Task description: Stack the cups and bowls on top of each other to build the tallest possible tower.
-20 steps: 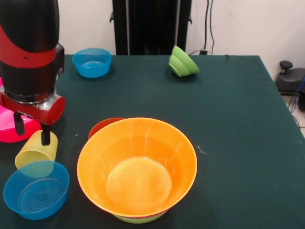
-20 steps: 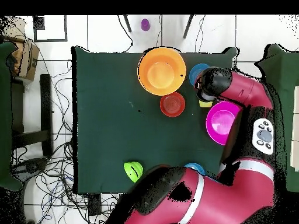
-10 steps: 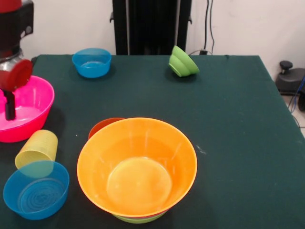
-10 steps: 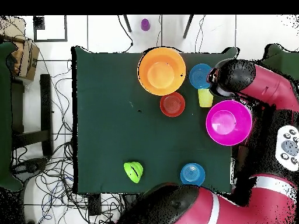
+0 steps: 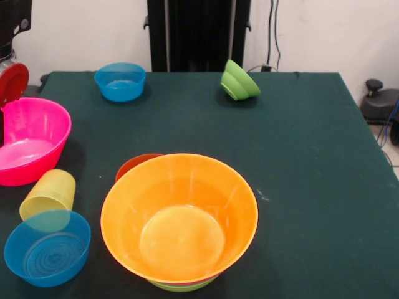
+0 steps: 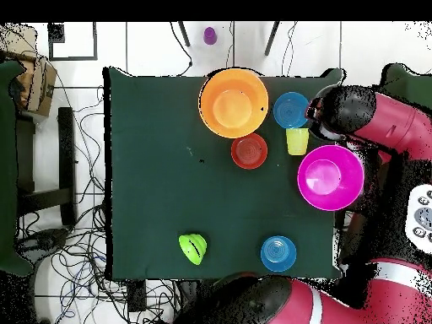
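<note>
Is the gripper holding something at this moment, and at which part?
No, it holds nothing. Only the arm's end shows, at the table's edge beside the pink bowl; the cup lies free.

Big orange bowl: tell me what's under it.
Under the big orange bowl, a lime-green bowl's rim peeks out, a thin reddish edge above it. The orange bowl hides the rest of the pile.

A wide orange bowl [image 5: 179,218] is being shown stacked on a pile, with a lime-green bowl [image 5: 182,287] peeking out beneath, on the dark green surface [image 5: 299,162]. A red-orange bowl [image 5: 134,164] is being partly hidden just behind it. At the left, a yellow cup [image 5: 48,194] is lying on its side between a blue bowl [image 5: 47,248] and a pink bowl [image 5: 30,148]. Further back, another blue bowl [image 5: 120,81] and a tilted green bowl [image 5: 239,81] are being seen well apart. Part of the arm [image 5: 11,56] is showing at the left edge.
</note>
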`<state>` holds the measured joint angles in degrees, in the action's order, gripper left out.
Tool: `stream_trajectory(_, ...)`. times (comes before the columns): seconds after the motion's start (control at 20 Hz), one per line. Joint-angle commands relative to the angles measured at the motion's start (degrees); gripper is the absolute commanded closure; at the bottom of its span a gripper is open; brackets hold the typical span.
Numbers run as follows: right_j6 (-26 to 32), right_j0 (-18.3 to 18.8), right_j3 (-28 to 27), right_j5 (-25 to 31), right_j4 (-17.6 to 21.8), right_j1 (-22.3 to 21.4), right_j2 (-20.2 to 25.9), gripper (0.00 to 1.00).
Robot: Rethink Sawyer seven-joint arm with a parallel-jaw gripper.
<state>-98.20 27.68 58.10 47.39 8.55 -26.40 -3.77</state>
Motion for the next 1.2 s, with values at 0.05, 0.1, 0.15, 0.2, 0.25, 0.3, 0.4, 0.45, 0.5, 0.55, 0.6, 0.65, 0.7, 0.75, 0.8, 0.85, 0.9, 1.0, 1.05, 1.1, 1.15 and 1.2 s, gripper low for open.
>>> stream_trajectory(0.05, 13.3, -0.7, 5.1, -0.9, 5.5, 2.0, 7.1, 0.0)
stream_trajectory(0.1, 13.0, -0.8, 4.9, -1.2, 5.8, 2.3, 7.1, 0.0)
stream_trajectory(0.15, 12.9, -0.8, 4.9, -1.7, 6.1, 2.5, 7.2, 0.0)
stream_trajectory(0.2, 12.7, -0.7, 4.9, -2.0, 6.3, 2.6, 7.4, 0.0)
stream_trajectory(0.25, 12.6, -0.6, 4.9, -2.2, 6.5, 2.7, 7.6, 0.0)
stream_trajectory(0.3, 12.4, -0.6, 4.8, -2.4, 6.6, 2.8, 7.7, 0.0)
stream_trajectory(0.4, 11.8, -0.6, 4.9, -2.7, 7.0, 3.0, 7.8, 0.0)
stream_trajectory(0.45, 11.5, -0.6, 5.0, -2.9, 7.1, 3.0, 7.8, 0.0)
stream_trajectory(0.5, 11.3, -0.6, 5.1, -3.1, 7.3, 2.9, 7.9, 0.0)
stream_trajectory(0.55, 11.3, -0.6, 5.1, -3.2, 7.4, 2.9, 8.0, 0.0)
stream_trajectory(0.6, 11.2, -0.5, 5.3, -3.3, 7.5, 2.9, 8.1, 0.0)
stream_trajectory(0.65, 11.2, -0.4, 5.4, -3.5, 7.6, 2.8, 8.2, 0.0)
stream_trajectory(0.7, 11.1, -0.4, 5.4, -3.5, 7.7, 2.9, 8.3, 0.0)
stream_trajectory(0.75, 11.1, -0.4, 5.4, -3.6, 7.8, 2.9, 8.4, 0.0)
stream_trajectory(0.8, 10.9, -0.3, 5.7, -3.9, 7.9, 2.8, 8.5, 0.0)
stream_trajectory(0.85, 10.7, -0.3, 5.9, -4.1, 8.0, 2.7, 8.6, 0.0)
stream_trajectory(0.9, 10.3, -0.4, 6.1, -4.6, 8.3, 2.6, 8.5, 0.0)
stream_trajectory(1.0, 9.4, -0.9, 6.3, -5.6, 9.1, 2.5, 8.0, 0.0)
stream_trajectory(1.05, 8.9, -1.1, 6.4, -6.2, 9.6, 2.4, 7.7, 0.0)
stream_trajectory(1.1, 8.3, -1.4, 6.3, -6.8, 10.0, 2.5, 7.3, 0.0)
stream_trajectory(1.15, 7.8, -1.7, 6.4, -7.3, 10.5, 2.5, 6.9, 0.0)
stream_trajectory(1.2, 6.9, -2.1, 6.4, -7.8, 10.9, 2.4, 6.4, 0.0)
